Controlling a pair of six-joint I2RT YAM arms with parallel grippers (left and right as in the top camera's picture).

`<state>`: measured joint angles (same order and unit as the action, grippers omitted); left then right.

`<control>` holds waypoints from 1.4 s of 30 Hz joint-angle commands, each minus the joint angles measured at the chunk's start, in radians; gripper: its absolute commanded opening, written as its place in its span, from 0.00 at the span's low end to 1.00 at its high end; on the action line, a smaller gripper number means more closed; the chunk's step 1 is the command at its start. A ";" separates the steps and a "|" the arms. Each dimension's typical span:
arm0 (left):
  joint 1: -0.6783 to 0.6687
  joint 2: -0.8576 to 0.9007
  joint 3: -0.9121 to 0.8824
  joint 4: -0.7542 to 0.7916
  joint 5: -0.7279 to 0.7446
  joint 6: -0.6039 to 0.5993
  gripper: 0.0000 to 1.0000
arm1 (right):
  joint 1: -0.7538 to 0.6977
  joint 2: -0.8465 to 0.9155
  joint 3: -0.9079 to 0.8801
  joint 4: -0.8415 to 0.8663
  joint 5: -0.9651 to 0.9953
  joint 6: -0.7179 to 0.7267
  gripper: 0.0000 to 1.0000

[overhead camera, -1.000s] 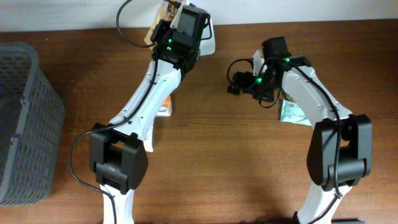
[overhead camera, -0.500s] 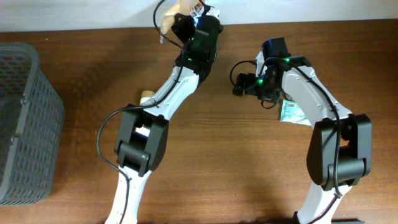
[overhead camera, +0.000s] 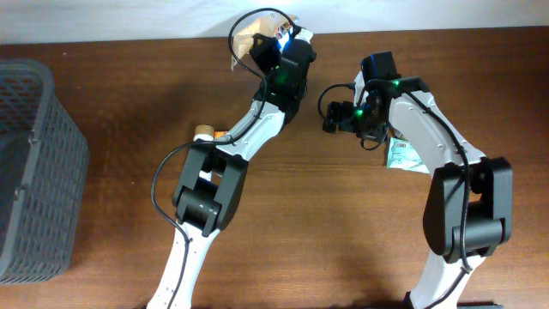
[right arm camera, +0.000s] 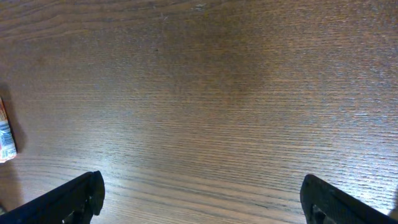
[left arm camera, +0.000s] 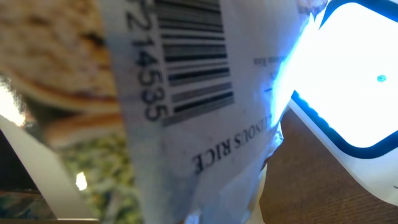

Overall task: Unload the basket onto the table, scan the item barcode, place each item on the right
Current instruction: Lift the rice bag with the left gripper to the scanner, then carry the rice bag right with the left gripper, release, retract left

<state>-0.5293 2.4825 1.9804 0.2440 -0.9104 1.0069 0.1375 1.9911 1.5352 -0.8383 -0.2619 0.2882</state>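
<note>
Overhead: we see even, soft room light, faint arm shadows on the table (overhead camera: 103, 215), focus sharp | Left wrist: we get blown-out blue-white glare from the scanner (left arm camera: 360, 74); the packet (left arm camera: 186, 93) is very close, smeared and soft | Right wrist: mild sheen on the wood grain, right claw (right arm camera: 202, 202) dark in the lower corners

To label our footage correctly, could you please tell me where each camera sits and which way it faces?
Overhead: above the table, looking down; both arms show.
Left wrist: close on the barcoded packet and lit scanner; no fingers show.
Right wrist: down at table; open fingertips show.
Overhead and left wrist share packet, scanner.
</note>
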 commanded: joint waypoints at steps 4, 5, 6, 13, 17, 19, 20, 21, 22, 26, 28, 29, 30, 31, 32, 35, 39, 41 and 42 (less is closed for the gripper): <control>-0.007 -0.026 0.021 0.107 -0.109 -0.026 0.00 | -0.001 0.012 -0.001 -0.003 0.012 0.006 0.98; -0.007 -0.042 0.021 0.107 -0.129 -0.035 0.00 | -0.001 0.012 -0.001 -0.003 0.012 0.006 0.98; -0.007 -0.060 0.021 0.104 -0.148 -0.054 0.00 | -0.001 0.012 -0.001 -0.003 0.012 0.006 0.98; -0.006 -0.295 0.021 -0.386 -0.045 -0.445 0.00 | 0.000 0.012 -0.001 -0.004 0.005 0.006 0.98; 0.031 -0.468 0.021 -0.763 0.291 -0.800 0.00 | 0.000 0.012 -0.001 -0.022 0.004 0.005 0.98; 0.064 -0.528 0.021 -0.891 0.517 -0.917 0.00 | 0.000 0.012 -0.001 -0.024 -0.037 -0.022 0.98; 0.082 -0.547 0.021 -0.948 0.624 -0.962 0.00 | -0.002 0.011 0.000 -0.023 -0.093 -0.063 0.98; 0.107 -0.561 0.021 -1.017 0.740 -1.011 0.00 | -0.005 0.007 0.000 -0.024 -0.138 -0.080 0.98; 0.137 -0.563 0.021 -1.094 0.882 -1.040 0.00 | -0.016 -0.008 0.001 -0.036 -0.197 -0.110 0.98; 0.206 -0.562 0.010 -1.255 1.192 -1.041 0.00 | -0.089 -0.181 0.002 -0.110 -0.242 -0.147 0.98; 0.210 -0.562 0.009 -1.257 1.274 -1.041 0.00 | -0.136 -0.322 0.002 -0.140 -0.251 -0.153 0.98; 0.208 -0.562 0.006 -1.252 1.302 -1.041 0.00 | -0.158 -0.386 0.002 -0.148 -0.251 -0.153 0.98; 0.203 -0.562 -0.002 -1.243 1.334 -1.041 0.00 | -0.181 -0.449 0.002 -0.153 -0.251 -0.153 0.98; 0.192 -0.557 -0.014 -1.229 1.380 -1.041 0.00 | -0.229 -0.557 0.002 -0.157 -0.251 -0.152 0.98; 0.184 -0.551 -0.025 -1.217 1.410 -1.042 0.00 | -0.252 -0.599 0.002 -0.159 -0.251 -0.149 0.98; 0.134 -0.512 -0.100 -1.117 1.521 -1.091 0.00 | -0.372 -0.748 0.002 -0.209 -0.251 -0.150 0.98; 0.012 -0.393 -0.146 -0.895 1.656 -1.221 0.00 | -0.470 -0.774 0.002 -0.282 -0.251 -0.150 0.98; -0.060 -0.337 -0.146 -0.814 1.659 -1.278 0.00 | -0.475 -0.770 0.002 -0.291 -0.251 -0.154 0.98; -0.124 -0.298 -0.146 -0.749 1.661 -1.306 0.00 | -0.475 -0.769 0.002 -0.291 -0.250 -0.154 0.98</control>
<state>-0.5346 2.1166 1.8366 -0.5915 0.6559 -0.1917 -0.3290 1.2190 1.5352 -1.1278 -0.5068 0.1493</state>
